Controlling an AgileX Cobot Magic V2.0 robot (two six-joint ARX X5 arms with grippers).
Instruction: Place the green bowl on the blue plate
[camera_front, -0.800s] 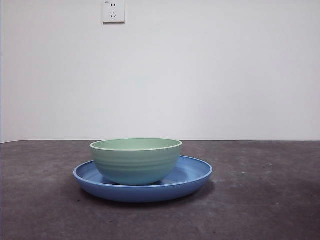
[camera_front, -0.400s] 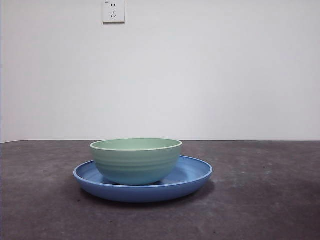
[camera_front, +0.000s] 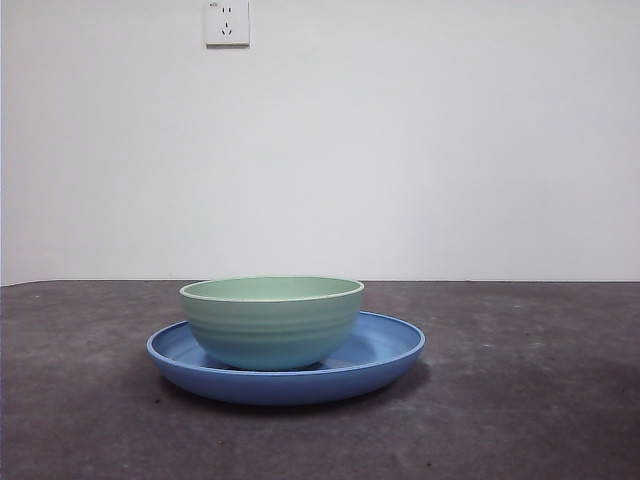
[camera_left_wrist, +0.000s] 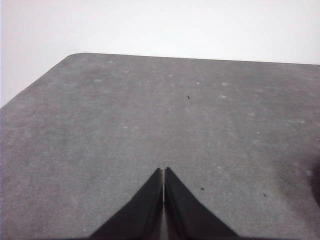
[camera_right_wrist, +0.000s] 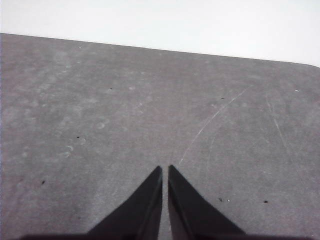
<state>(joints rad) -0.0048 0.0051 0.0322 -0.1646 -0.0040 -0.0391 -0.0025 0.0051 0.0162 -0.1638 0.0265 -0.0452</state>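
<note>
The green bowl (camera_front: 272, 322) stands upright inside the blue plate (camera_front: 385, 350), a little toward 9 o'clock from the plate's middle, its base touching the plate's floor. The plate lies flat on the dark grey table (camera_front: 520, 400). A white wall socket (camera_front: 227, 22) is at 12 o'clock, high above them. The left gripper (camera_left_wrist: 163, 171) and the right gripper (camera_right_wrist: 165, 168) both have their jaws pressed together, holding nothing, each over bare table.

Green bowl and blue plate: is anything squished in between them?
No. In the front view the green bowl sits straight on the blue plate, with nothing showing between them.
</note>
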